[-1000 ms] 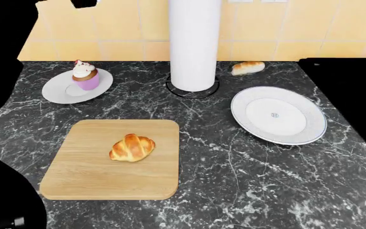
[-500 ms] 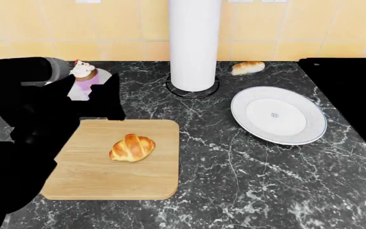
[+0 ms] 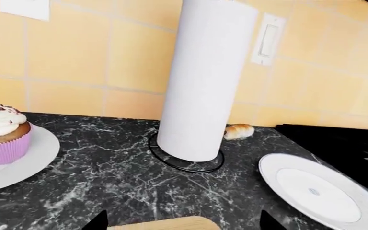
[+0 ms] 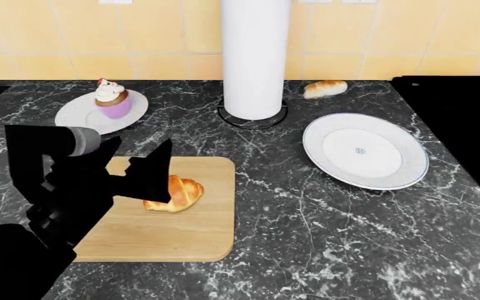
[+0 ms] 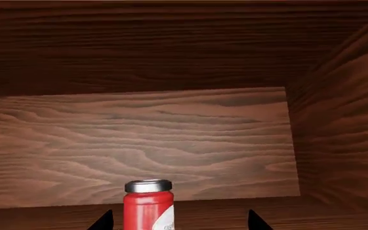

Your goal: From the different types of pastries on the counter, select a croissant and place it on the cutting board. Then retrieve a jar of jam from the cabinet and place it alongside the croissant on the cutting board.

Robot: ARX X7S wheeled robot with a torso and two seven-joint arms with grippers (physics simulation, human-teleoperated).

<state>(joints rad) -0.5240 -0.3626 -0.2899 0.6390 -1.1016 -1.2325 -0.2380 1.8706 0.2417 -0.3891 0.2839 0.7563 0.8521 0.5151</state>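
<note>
The golden croissant [image 4: 182, 192] lies on the light wooden cutting board [image 4: 182, 240] on the black marble counter [image 4: 307, 237]. My left gripper [image 4: 137, 157] hovers open over the board's far left part, just left of the croissant and partly covering it. In the left wrist view only the board's far edge [image 3: 165, 224] shows between the spread fingertips. My right gripper [image 5: 178, 223] is open inside the wooden cabinet [image 5: 171, 134]. The red jar of jam [image 5: 148, 207] with a grey lid stands between its fingertips, nearer one of them. The right gripper is outside the head view.
A frosted cupcake [image 4: 112, 99] sits on a white plate [image 4: 77, 119] at the back left. A tall paper-towel roll [image 4: 255, 56] stands at the back centre, with a pale bread roll [image 4: 324, 89] to its right. Another white plate [image 4: 365, 150] lies at the right.
My left arm has swung down from the upper left, past the cupcake plate, to over the board beside the croissant. The cupcake shows again. The croissant has not moved.
</note>
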